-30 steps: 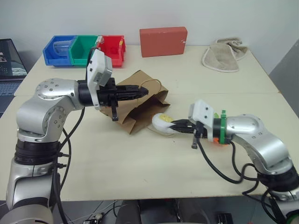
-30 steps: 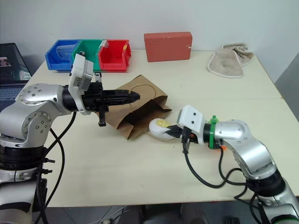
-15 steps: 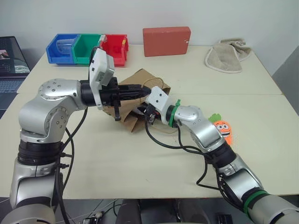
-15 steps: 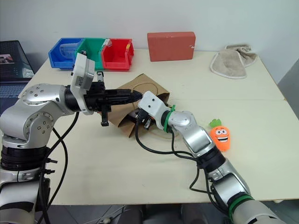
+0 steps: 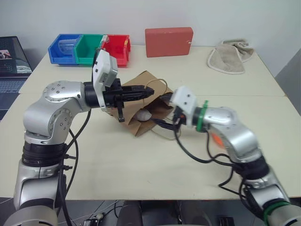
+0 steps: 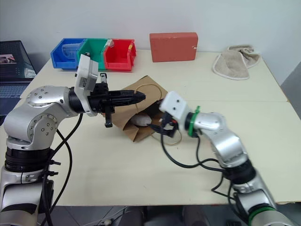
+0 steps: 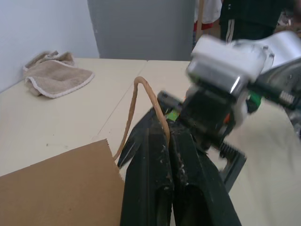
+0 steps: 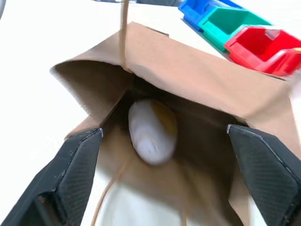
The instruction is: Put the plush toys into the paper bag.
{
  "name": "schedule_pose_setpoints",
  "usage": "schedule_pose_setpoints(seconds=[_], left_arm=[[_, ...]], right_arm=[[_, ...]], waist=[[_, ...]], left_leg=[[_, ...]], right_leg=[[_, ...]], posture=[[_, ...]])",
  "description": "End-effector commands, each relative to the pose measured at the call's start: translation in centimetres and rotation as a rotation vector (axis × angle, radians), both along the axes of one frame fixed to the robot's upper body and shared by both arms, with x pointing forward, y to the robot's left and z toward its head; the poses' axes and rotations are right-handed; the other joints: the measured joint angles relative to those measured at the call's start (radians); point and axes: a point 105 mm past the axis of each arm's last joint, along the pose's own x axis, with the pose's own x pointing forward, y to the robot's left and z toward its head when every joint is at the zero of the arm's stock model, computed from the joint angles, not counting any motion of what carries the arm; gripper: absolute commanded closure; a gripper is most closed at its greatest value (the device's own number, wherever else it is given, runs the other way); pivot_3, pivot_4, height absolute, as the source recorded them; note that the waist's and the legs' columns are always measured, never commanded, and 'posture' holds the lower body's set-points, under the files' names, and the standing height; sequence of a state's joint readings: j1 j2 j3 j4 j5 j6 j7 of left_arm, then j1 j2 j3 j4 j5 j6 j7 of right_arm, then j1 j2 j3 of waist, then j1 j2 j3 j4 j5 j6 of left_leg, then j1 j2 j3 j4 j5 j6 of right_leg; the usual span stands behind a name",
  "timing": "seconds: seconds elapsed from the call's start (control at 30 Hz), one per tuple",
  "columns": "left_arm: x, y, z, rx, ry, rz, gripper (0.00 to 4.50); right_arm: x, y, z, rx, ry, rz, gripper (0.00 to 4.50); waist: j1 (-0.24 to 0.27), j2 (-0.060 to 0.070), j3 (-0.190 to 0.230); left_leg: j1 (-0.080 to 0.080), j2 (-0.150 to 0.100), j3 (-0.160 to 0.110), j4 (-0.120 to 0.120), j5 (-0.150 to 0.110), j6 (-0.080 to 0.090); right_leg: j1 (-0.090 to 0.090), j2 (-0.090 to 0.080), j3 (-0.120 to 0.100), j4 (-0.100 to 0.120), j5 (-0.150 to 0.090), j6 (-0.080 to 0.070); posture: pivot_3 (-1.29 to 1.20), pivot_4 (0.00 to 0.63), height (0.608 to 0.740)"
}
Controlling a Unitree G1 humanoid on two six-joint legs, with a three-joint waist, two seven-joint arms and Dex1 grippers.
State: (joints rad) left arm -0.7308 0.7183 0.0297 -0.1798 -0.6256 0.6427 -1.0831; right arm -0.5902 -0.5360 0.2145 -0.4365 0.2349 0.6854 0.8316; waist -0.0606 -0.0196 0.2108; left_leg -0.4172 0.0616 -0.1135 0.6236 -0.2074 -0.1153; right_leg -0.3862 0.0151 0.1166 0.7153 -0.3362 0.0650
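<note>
I see the left hand (image 5: 149, 91) pinched shut on a loop handle (image 7: 146, 101) of the paper bag (image 5: 141, 101), lifting its mouth open. The white egg toy (image 8: 151, 128) lies inside — my right hand (image 5: 160, 123) is spread wide, empty, at the opening. The carrot toy (image 5: 217, 139) peeks from behind that arm on the surface (image 5: 141, 165).

Background items along the far edge of the surface

A red rectangular box (image 5: 169, 42) stands at the back of the cream surface (image 5: 141, 169). To its left sit three bins side by side: blue (image 5: 63, 49), green (image 5: 88, 48), red (image 5: 116, 48). A beige folded towel (image 5: 228, 59) lies near the far right corner. A laptop (image 5: 13, 66) sits off the left edge.
</note>
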Motion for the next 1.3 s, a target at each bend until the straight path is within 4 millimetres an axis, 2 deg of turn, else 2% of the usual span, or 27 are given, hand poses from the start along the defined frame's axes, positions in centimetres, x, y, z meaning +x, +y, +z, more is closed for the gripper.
schedule_pose_setpoints(seconds=[0.03, 0.17, 0.23, 0.37, 0.5, 0.67, 0.8, 0.93, 1.1, 1.17, 1.23, 1.3], left_arm=[[-0.2, 0.0, 0.7, -0.003, -0.043, -0.007, 4.5], [-0.2, 0.1, 0.5, 0.002, -0.039, -0.006, 4.5], [-0.1, 0.1, 0.5, 0.004, -0.039, -0.006, 4.5], [-0.1, 0.1, 0.5, 0.004, -0.041, -0.009, 4.5], [-0.2, 0.1, 0.6, 0.001, -0.04, -0.011, 4.5], [-0.3, 0.4, 0.6, 0.009, -0.042, -0.001, 4.5], [-0.3, 0.5, 0.6, 0.011, -0.044, 0.008, 4.5], [-0.3, 0.6, 0.5, 0.014, -0.043, 0.013, 4.5], [-0.3, 0.7, 0.7, 0.015, -0.041, 0.015, 4.5], [-0.3, 0.8, 0.9, 0.012, -0.041, 0.011, 4.5], [-0.3, 0.7, 1.2, 0.009, -0.042, 0.007, 4.5], [-0.2, 0.6, 2.0, -0.042, -0.034, -0.001, 4.5]], right_arm=[[-3.1, -3.4, 1.0, -0.069, 0.025, 0.083, 0.01], [-2.6, -9.4, -0.8, -0.262, 0.08, -0.107, 0.01], [-2.1, -11.5, -1.6, -0.334, 0.083, -0.186, 0.01], [-1.8, -14.0, -3.7, -0.448, 0.111, -0.259, 0.01], [-0.6, -14.9, -5.8, -0.455, 0.138, -0.335, 0.01], [0.2, -16.3, -7.0, -0.55, 0.107, -0.371, 1.67], [0.4, -16.1, -7.1, -0.531, 0.1, -0.355, 3.14], [0.4, -15.6, -6.8, -0.514, 0.078, -0.326, 4.39], [-0.1, -12.2, -4.4, -0.39, 0.037, -0.208, 4.49], [-0.8, -9.2, -2.8, -0.303, 0.026, -0.105, 4.49], [-1.4, -6.9, -1.7, -0.248, 0.017, -0.034, 4.49], [-0.9, -4.7, -1.0, -0.193, -0.002, -0.002, 4.49]], waist=[[0.006, 0.0, 0.0], [0.007, 0.0, 0.0], [0.003, 0.0, 0.0], [0.0, 0.0, 0.0], [0.001, 0.0, 0.0], [0.003, 0.0, 0.0], [0.004, 0.0, 0.0], [0.004, 0.0, 0.0], [-0.001, 0.0, 0.0], [-0.001, 0.0, 0.0], [-0.003, 0.0, 0.0], [-0.002, 0.0, 0.0]], left_leg=[[0.0, 0.0, 0.0, 0.0, 0.0, 0.0], [0.0, 0.0, 0.001, 0.001, 0.0, 0.0], [0.0, 0.0, 0.002, 0.001, 0.0, 0.0], [0.001, 0.0, 0.004, 0.002, 0.0, 0.001], [0.001, 0.0, 0.005, 0.004, 0.0, 0.0], [0.001, -0.001, 0.004, 0.004, 0.0, 0.0], [0.001, 0.0, 0.004, 0.004, 0.0, 0.0], [0.001, 0.0, 0.004, 0.005, 0.0, 0.0], [0.001, 0.0, 0.004, 0.004, 0.0, 0.0], [0.001, 0.0, 0.004, 0.004, 0.0, 0.0], [0.001, 0.0, 0.004, 0.004, 0.0, 0.0], [0.001, 0.0, 0.003, 0.004, 0.0, 0.0]], right_leg=[[0.0, 0.0, 0.0, -0.001, 0.0, 0.0], [0.001, 0.0, 0.001, -0.001, 0.0, 0.0], [0.001, 0.0, 0.002, -0.002, 0.0, 0.0], [0.001, 0.0, 0.004, -0.002, 0.0, 0.0], [0.001, 0.0, 0.005, -0.002, 0.0, 0.001], [0.001, 0.0, 0.005, -0.002, 0.0, 0.001], [0.001, 0.0, 0.004, -0.002, 0.0, 0.001], [0.002, 0.0, 0.005, -0.002, 0.0, 0.001], [0.002, 0.0, 0.005, -0.001, 0.001, 0.002], [0.002, 0.0, 0.004, -0.001, 0.001, 0.001], [0.001, 0.0, 0.004, -0.001, 0.001, 0.001], [0.002, 0.0, 0.003, -0.001, 0.001, 0.001]], posture=[[0.0, 0.15, 0.74], [0.0, 0.15, 0.74], [0.0, 0.15, 0.74], [0.0, 0.15, 0.74], [0.0, 0.15, 0.74], [0.0, 0.15, 0.74], [0.0, 0.15, 0.74], [0.0, 0.15, 0.74], [0.0, 0.15, 0.74], [0.0, 0.15, 0.74], [0.0, 0.15, 0.74], [0.0, 0.15, 0.74]])
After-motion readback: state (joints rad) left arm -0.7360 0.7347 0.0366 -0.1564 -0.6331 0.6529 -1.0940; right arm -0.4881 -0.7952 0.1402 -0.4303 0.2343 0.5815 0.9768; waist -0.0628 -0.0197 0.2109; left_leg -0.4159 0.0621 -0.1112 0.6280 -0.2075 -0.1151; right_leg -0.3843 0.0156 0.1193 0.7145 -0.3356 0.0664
